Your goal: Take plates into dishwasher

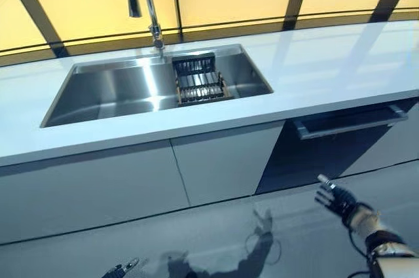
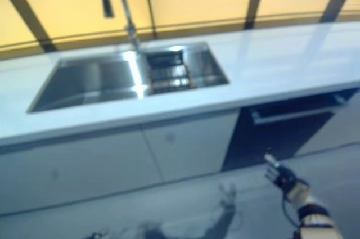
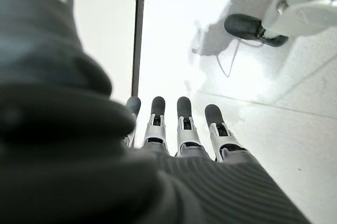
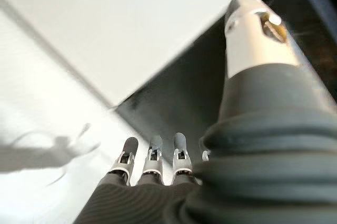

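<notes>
- The right robot hand has straight fingers, holds nothing, near the dark dishwasher door under the white worktop.
- The left robot hand is also open, empty, above the floor.
- No plates are visible; a dark rack sits in the steel sink.

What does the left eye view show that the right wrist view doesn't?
Only the left eye view shows the sink with a rack in it, the faucet and the white countertop. Only the right wrist view shows the right hand's fingers up close, straight and empty. Both share the right hand, a white cabinet front and the dark dishwasher door.
</notes>
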Controlling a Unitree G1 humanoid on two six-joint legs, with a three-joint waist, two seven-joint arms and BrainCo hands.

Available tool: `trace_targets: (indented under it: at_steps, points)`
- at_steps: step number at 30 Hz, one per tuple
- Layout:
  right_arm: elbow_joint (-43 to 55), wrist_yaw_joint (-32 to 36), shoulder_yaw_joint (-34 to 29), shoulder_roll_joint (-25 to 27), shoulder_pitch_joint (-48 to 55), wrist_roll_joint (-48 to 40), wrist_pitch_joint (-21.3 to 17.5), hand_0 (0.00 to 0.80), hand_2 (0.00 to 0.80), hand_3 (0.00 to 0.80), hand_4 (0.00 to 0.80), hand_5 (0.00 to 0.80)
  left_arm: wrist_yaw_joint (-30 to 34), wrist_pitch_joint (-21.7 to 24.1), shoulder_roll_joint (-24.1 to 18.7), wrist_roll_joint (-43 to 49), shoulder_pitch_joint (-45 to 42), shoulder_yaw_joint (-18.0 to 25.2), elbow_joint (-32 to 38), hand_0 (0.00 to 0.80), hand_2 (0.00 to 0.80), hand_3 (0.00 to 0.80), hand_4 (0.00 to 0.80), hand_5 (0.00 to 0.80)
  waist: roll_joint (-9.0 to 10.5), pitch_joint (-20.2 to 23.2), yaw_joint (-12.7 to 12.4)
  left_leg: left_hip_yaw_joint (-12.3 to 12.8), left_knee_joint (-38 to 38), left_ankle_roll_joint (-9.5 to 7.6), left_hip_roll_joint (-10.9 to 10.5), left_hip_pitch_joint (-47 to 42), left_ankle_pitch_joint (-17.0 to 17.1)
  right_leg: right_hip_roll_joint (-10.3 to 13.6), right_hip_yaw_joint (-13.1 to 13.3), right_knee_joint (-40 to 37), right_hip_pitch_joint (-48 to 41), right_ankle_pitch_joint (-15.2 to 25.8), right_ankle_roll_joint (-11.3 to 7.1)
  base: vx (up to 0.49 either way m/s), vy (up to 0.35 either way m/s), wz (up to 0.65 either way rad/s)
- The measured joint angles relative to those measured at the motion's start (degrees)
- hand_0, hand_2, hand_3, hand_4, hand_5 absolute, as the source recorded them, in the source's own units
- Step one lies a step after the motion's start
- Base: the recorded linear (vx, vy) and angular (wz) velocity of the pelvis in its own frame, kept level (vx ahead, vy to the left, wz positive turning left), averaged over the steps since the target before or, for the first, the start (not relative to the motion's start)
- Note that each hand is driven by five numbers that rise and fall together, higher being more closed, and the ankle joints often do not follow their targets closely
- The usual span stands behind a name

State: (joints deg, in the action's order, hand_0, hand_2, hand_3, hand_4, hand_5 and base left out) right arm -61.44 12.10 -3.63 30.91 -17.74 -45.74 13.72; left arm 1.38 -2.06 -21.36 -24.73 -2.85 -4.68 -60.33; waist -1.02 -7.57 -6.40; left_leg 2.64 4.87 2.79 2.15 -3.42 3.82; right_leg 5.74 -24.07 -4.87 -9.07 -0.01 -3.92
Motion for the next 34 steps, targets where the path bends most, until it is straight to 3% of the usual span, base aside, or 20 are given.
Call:
trace_targets:
  at_steps: [4, 8, 10, 12, 13, 14, 15, 16, 18, 20, 21, 26, 34]
  points:
    - [0.1, 1.3, 1.0, -4.3, 6.6, 3.1, -2.1, 0.000, 0.000, 0.000, 0.000, 0.000, -0.4, -1.2, 0.1, 3.9, 0.6, -0.2, -0.2, 0.000, 0.000, 0.000, 0.000, 0.000, 0.06, 0.2, 1.2, -1.2, 0.0, 0.02, -0.1, 0.1, 0.0, -0.3, 0.5, 0.1, -1.0, -0.4, 0.08, -0.076, -0.108, 0.20]
    - [-2.5, 0.6, 5.6, -9.1, 12.0, 9.0, -3.9, 0.000, 0.000, 0.000, 0.000, 0.000, -0.8, -2.7, 0.6, 3.8, 0.2, 0.0, -2.5, 0.000, 0.000, 0.000, 0.000, 0.000, 0.19, 0.5, 2.2, -4.3, -0.2, 0.92, 0.3, 0.1, 0.9, -1.7, 1.4, 0.0, -2.6, -1.5, 0.78, -0.166, -0.185, 0.39]
    - [-3.7, 0.1, 6.4, -10.9, 13.8, 10.6, -4.6, 0.000, 0.000, 0.000, 0.000, 0.000, -1.0, -2.8, 1.9, 3.9, 0.0, 0.2, -2.7, 0.000, 0.000, 0.000, 0.000, 0.000, -0.23, 0.3, 2.4, -4.1, -0.9, 1.15, 0.5, 1.6, 1.8, -2.4, 0.9, -0.1, -2.5, -1.8, 1.28, -0.187, -0.052, 0.56]
    - [-4.7, -0.3, 6.7, -11.5, 15.2, 11.3, -4.7, 0.000, 0.000, 0.000, 0.000, 0.000, -1.0, -2.9, 4.2, 3.9, 0.3, 0.2, -2.7, 0.000, 0.000, 0.000, 0.000, 0.000, -1.24, -0.2, 2.4, -0.5, 0.3, -0.47, 1.4, 2.2, 2.4, -2.6, -1.2, 0.0, -2.5, -1.8, 1.87, -0.189, 0.041, 0.65]
    - [-5.0, -0.5, 6.9, -12.0, 15.9, 11.3, -5.0, 0.000, 0.000, 0.000, 0.000, 0.000, -0.9, -2.9, 4.9, 4.4, 0.4, 0.2, -3.0, 0.000, 0.000, 0.000, 0.000, 0.000, -1.00, -0.2, 2.0, 4.5, 0.0, -1.59, 2.3, 2.4, 0.0, -2.3, -2.3, 0.1, -2.6, -1.8, 2.23, -0.148, 0.101, 0.63]
    - [-5.6, -0.6, 6.9, -12.9, 16.0, 11.3, -5.0, 0.000, 0.000, 0.000, 0.000, 0.000, -0.6, -2.9, 5.3, 5.7, 0.9, 0.0, -3.6, 0.000, 0.000, 0.000, 0.000, 0.000, 0.67, -0.9, 2.5, 9.1, -2.7, -2.10, 2.5, 2.8, -2.0, -0.3, -4.4, -0.1, -2.5, -2.1, 2.56, -0.125, 0.174, 0.59]
    - [-5.9, -0.9, 6.9, -13.3, 16.0, 11.3, -5.1, 0.000, 0.000, 0.000, 0.000, 0.000, -0.2, -2.9, 5.6, 6.3, 1.1, -0.1, -3.8, 0.000, 0.000, 0.000, 0.000, 0.000, 1.87, -1.2, 2.3, 10.4, -6.8, -2.08, 2.1, 3.3, -2.0, 1.2, -5.1, -0.2, -2.6, -2.0, 2.43, -0.116, 0.205, 0.51]
    - [-6.3, -1.3, 6.9, -13.6, 16.2, 11.4, -5.5, 0.000, 0.000, 0.000, 0.000, 0.000, -0.2, -3.2, 5.7, 6.9, 0.9, -0.2, -3.8, 0.000, 0.000, 0.000, 0.000, 0.000, 2.36, -1.2, 2.5, 10.3, -11.3, -1.56, 1.5, 3.5, -2.6, 2.1, -5.4, 0.0, -2.6, -1.6, 1.95, -0.135, 0.256, 0.26]
    - [-6.3, -2.3, 6.9, -13.4, 17.0, 12.1, -6.6, 0.000, 0.000, 0.000, 0.000, 0.000, 0.2, -3.4, 6.4, 8.4, 1.1, -0.4, -3.8, 0.000, 0.000, 0.000, 0.000, 0.000, 1.31, -0.8, 2.9, 10.4, -12.9, -1.28, 1.2, 1.8, -3.7, 2.4, -5.9, 1.2, -2.4, -1.5, 0.91, -0.121, 0.272, 0.29]
    - [-6.3, -3.4, 6.8, -13.2, 17.6, 14.3, -7.3, 0.000, 0.000, 0.000, 0.000, 0.000, 1.7, -4.0, 6.4, 10.8, 1.9, -1.6, -3.6, 0.000, 0.000, 0.000, 0.000, 0.000, -0.92, -0.3, 4.4, 13.0, -6.0, -1.48, 1.0, -0.6, -4.0, 2.0, -6.7, 3.2, -1.1, -2.2, 0.01, -0.111, 0.229, 0.52]
    - [-6.4, -4.1, 6.8, -13.4, 18.1, 16.0, -7.3, 0.000, 0.000, 0.000, 0.000, 0.000, 2.4, -4.3, 6.2, 11.8, 2.4, -2.8, -3.6, 0.000, 0.000, 0.000, 0.000, 0.000, -1.47, 0.0, 5.6, 12.7, -2.4, -0.77, 0.7, -1.3, -3.0, 1.9, -6.5, 4.0, -0.3, -2.5, -0.59, -0.092, 0.139, 0.59]
    - [-7.6, -5.7, 7.0, -15.2, 18.2, 22.3, -6.6, 0.000, 0.000, 0.000, 0.000, 0.000, 3.5, -6.0, 4.9, 12.8, 3.8, -5.3, -4.5, 0.000, 0.000, 0.000, 0.000, 0.000, 0.08, 0.1, 5.5, 11.2, 0.0, -3.04, -2.4, -1.4, -1.7, 3.3, -0.7, 3.6, 1.3, -1.9, -2.23, -0.108, 0.149, 0.20]
    - [-7.3, -5.6, 10.4, -16.7, 16.7, 27.3, -5.6, 0.000, 0.000, 0.000, 0.000, 0.000, 3.5, -5.4, 5.1, 12.2, -0.8, -4.9, -4.6, 0.000, 0.000, 0.000, 0.000, 0.000, 1.05, 0.7, 5.2, 11.4, -0.1, -3.19, -2.6, -1.1, -1.7, 2.8, -0.2, 0.7, 0.4, 0.1, -2.32, -0.053, 0.052, -0.01]
